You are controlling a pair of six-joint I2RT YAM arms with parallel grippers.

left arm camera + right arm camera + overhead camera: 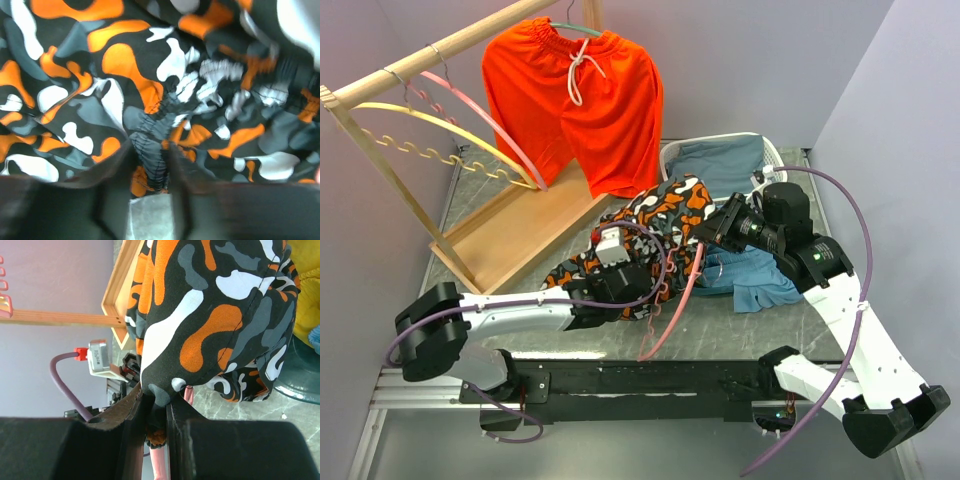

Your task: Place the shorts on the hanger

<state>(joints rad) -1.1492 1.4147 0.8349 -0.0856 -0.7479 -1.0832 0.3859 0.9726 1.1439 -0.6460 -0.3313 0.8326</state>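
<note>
- Black arm bases sit bolted at the near edge of the desk [720, 335], and both arms reach forward to the same garment.
- The left tool [150, 170] is pressed low into the shorts [125, 65]. Its fingers stand part-way apart, one on each side of a gathered ridge of elastic waistband. Whether they actually clamp it cannot be told. The spot looks chosen because the waistband is the firmest part of a floppy cloth.
- The hanger [670, 310] shows as a pale pink bar running from under the shorts down toward the near desk edge. It seems to be threaded beneath the fabric so that the cloth can be draped over it.
- The right tool [156, 405] is pinched tight on an edge of the shorts and lifts it off the desk. The fabric hangs in a taut fold above the fingers, probably to keep that side raised and open. A pink piece shows just below its jaws; contact is unclear.
- A blue cloth [760, 280] lies under and beside the right arm.
- A white basket [772, 150] stands beyond it.
- The wooden rack [440, 50] stands farthest off. It carries orange shorts [580, 110] on a green hanger [575, 25], a yellow hanger [420, 113] and another pink hanger [480, 108].
- No brand, label or writing can be read anywhere.
</note>
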